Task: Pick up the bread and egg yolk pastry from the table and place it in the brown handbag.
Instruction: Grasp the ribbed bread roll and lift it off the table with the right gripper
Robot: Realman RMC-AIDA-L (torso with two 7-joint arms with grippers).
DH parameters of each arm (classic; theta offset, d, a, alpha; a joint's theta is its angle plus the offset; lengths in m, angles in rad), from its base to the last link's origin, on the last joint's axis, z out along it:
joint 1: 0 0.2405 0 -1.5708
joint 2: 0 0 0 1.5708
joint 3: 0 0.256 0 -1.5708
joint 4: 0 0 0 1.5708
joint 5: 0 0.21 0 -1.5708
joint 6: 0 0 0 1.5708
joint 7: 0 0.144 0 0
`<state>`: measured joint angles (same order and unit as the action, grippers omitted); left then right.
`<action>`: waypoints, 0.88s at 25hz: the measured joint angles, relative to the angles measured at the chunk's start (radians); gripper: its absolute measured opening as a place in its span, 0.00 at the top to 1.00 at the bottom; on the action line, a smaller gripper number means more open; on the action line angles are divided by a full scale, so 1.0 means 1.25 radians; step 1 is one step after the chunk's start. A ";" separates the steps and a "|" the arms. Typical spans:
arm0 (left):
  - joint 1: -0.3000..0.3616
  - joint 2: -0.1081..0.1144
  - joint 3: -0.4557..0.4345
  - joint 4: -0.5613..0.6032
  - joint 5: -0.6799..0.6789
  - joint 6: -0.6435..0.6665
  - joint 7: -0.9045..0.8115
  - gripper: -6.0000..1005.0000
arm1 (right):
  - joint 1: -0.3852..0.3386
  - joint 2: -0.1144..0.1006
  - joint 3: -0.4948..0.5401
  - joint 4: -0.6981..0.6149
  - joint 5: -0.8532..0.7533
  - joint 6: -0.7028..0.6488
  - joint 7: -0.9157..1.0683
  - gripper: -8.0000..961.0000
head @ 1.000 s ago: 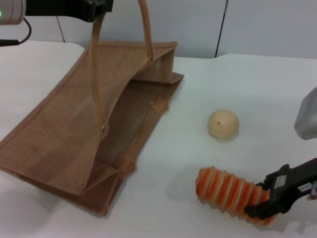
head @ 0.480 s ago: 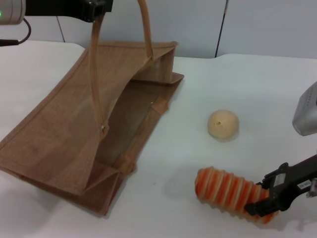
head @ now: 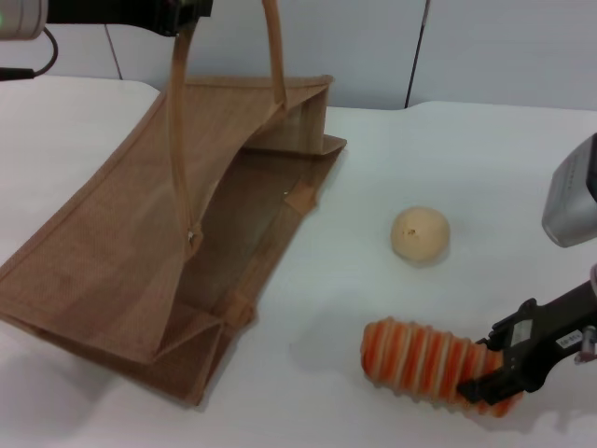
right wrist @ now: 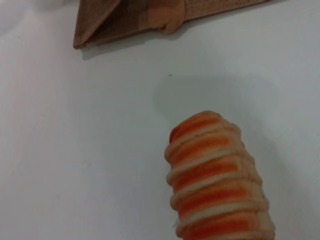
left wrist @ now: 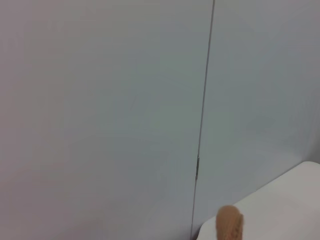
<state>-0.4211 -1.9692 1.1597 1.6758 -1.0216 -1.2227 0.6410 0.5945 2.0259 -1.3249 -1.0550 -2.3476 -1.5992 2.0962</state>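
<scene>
The head camera looked forward and down from above onto the table [head: 280, 411], taking in the handbag [head: 140, 271] on its left and the bread [head: 420, 359] low on its right. The right wrist camera sat close over the bread [right wrist: 217, 180], looking along it toward a corner of the handbag [right wrist: 150, 15]; both things were shared with the head view. The left wrist camera faced a wall [left wrist: 100, 110], catching only a handle [left wrist: 229, 222] tip.
</scene>
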 joint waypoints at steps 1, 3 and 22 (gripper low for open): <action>-0.001 0.000 0.000 0.000 0.000 -0.001 0.000 0.88 | 0.003 0.000 0.000 0.001 -0.002 0.000 -0.001 0.33; -0.003 0.000 0.000 0.000 0.000 -0.003 0.001 0.88 | 0.009 0.001 -0.001 0.005 -0.003 0.001 -0.004 0.33; -0.006 -0.006 0.000 -0.007 0.039 -0.005 0.000 0.88 | 0.051 0.001 0.013 0.086 0.009 0.083 -0.037 0.34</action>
<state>-0.4287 -1.9773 1.1597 1.6674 -0.9728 -1.2288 0.6415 0.6580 2.0277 -1.3085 -0.9471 -2.3363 -1.4959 2.0494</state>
